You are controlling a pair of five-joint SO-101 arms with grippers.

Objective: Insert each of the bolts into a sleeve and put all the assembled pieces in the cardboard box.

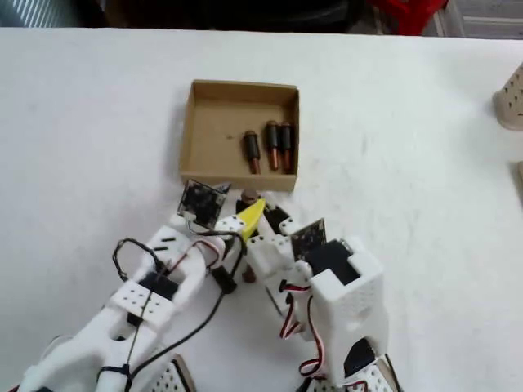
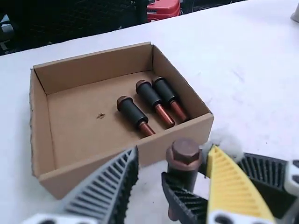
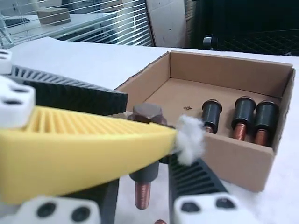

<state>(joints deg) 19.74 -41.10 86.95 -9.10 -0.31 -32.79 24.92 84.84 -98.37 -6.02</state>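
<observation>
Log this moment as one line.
box: brown cardboard box holds three copper bolts in black sleeves | in work: fourth copper hex-head bolt upright before box, white arms at it

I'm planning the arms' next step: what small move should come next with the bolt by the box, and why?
Probably lift the sleeved bolt over the near wall of the cardboard box. It is upright just outside that wall, sleeve already on, while three assembled pieces lie inside.

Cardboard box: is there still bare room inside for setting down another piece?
Yes: the box floor is bare between its left wall and the three assembled pieces, which crowd the right wall. In front of the box, both arms crowd around a bolt.
</observation>
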